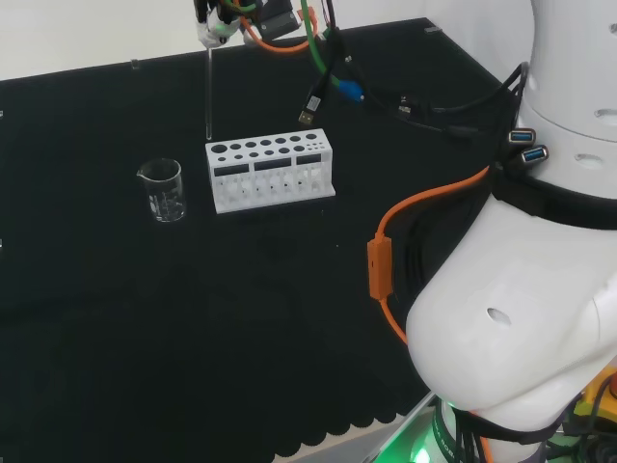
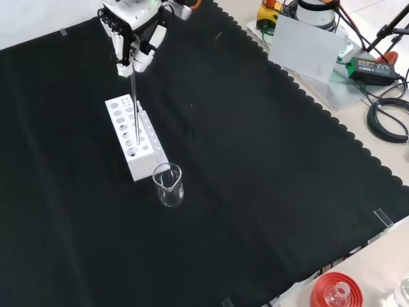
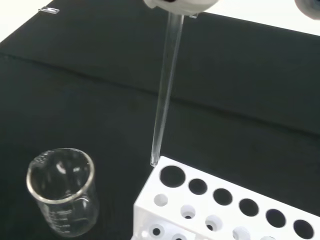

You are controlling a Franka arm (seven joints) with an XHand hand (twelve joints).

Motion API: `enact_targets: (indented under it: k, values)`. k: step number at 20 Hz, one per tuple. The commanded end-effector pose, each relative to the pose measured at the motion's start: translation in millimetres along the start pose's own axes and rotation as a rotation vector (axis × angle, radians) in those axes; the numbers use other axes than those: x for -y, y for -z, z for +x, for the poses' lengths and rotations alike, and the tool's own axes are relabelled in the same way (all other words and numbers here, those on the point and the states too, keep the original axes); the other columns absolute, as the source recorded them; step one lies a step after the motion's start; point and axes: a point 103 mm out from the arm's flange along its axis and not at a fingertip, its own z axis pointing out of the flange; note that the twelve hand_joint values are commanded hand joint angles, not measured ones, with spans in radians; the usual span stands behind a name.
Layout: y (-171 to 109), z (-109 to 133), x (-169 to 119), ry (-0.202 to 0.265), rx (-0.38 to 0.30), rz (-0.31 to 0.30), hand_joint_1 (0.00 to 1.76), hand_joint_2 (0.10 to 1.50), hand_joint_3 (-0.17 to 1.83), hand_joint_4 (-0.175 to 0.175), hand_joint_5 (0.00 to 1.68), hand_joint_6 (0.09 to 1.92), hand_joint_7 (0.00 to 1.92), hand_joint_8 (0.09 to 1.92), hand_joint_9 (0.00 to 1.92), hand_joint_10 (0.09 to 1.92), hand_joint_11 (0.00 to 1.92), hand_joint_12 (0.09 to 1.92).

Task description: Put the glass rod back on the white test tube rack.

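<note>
The hand (image 2: 132, 39) pinches the top of the glass rod (image 1: 209, 92), which hangs upright. The rod's lower tip sits just above the end corner of the white rack (image 1: 271, 172), beside the hole nearest the glass beaker (image 1: 164, 190).

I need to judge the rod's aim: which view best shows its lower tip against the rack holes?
The wrist view: the glass rod tip hangs at the white rack corner, beside the end hole. Head and front views show it thin and faint.
</note>
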Motion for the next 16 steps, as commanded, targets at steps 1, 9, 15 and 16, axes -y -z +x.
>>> enact_targets:
  k: [1,9,15,16]
  values:
    - [-6,-15,-3,-0.009,-0.005,0.003,1.32,1.02,-0.17,-0.175,1.42,0.23,1.48,0.21,1.92,0.09,1.67,0.61]
    - [-13,-25,-9,-0.007,-0.002,0.021,1.32,1.02,-0.17,-0.175,1.42,0.23,1.48,0.2,1.92,0.09,1.67,0.61]
    - [-25,-39,-15,-0.013,-0.008,0.032,1.32,1.02,-0.17,-0.175,1.42,0.23,1.48,0.2,1.92,0.09,1.67,0.61]
    - [-26,-40,-15,-0.014,-0.005,0.031,1.32,1.02,-0.17,-0.175,1.42,0.23,1.48,0.2,1.92,0.09,1.67,0.61]
